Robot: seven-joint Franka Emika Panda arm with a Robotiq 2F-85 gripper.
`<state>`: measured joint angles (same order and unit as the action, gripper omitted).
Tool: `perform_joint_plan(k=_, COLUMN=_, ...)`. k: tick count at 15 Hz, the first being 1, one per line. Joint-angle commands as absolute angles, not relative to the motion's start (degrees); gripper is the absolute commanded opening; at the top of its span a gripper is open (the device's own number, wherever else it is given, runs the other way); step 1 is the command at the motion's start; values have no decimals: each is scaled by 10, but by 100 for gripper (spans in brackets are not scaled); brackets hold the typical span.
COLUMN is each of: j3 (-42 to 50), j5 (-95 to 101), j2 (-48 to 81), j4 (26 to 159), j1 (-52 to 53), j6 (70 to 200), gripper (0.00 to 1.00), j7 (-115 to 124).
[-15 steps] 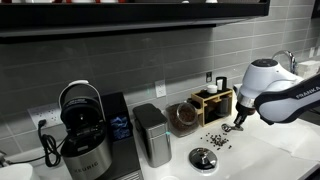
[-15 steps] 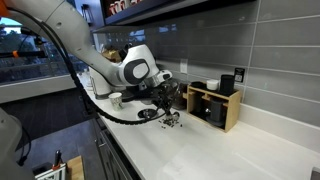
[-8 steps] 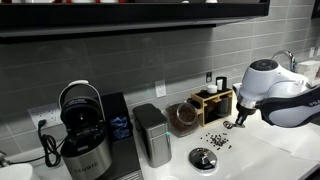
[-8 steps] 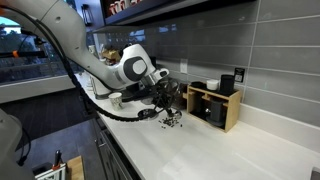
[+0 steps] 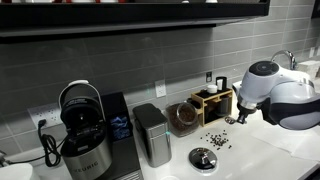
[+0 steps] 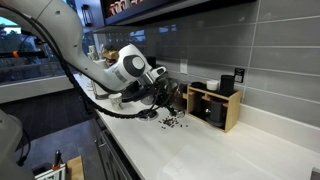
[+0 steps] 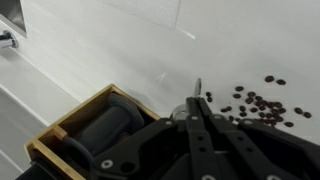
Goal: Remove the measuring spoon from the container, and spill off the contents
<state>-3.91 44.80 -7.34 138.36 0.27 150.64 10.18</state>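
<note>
**Pincer [image 7: 197, 120] holds the spoon over spilled beans**

In the wrist view the jaws are pressed together on the thin, silvery measuring spoon [image 7: 197, 93], which juts out past the fingertips. The contents [image 7: 255, 103] lie scattered on the counter [image 7: 100, 40], just ahead of the pincer and off to 1 side. The container [image 5: 183, 117] stands apart from the pincer, beyond the wooden box [image 5: 212, 103]. The spoon looks removed and the spilling largely done. Whether bits remain in the scoop cannot be told. Next probably comes 1 more tilt, then setting the spoon down.
</note>
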Motion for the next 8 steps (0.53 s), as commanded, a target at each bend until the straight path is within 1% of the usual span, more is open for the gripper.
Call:
perform_joint_plan(k=1, j3=-36, j5=412, j2=-82, j4=1400, j1=6, j6=1510, gripper=1, j7=103)
perform_joint_plan(k=8, j3=1, j5=107, j2=-34, j4=1415, j1=7, j6=1582, gripper=1, j7=-5)
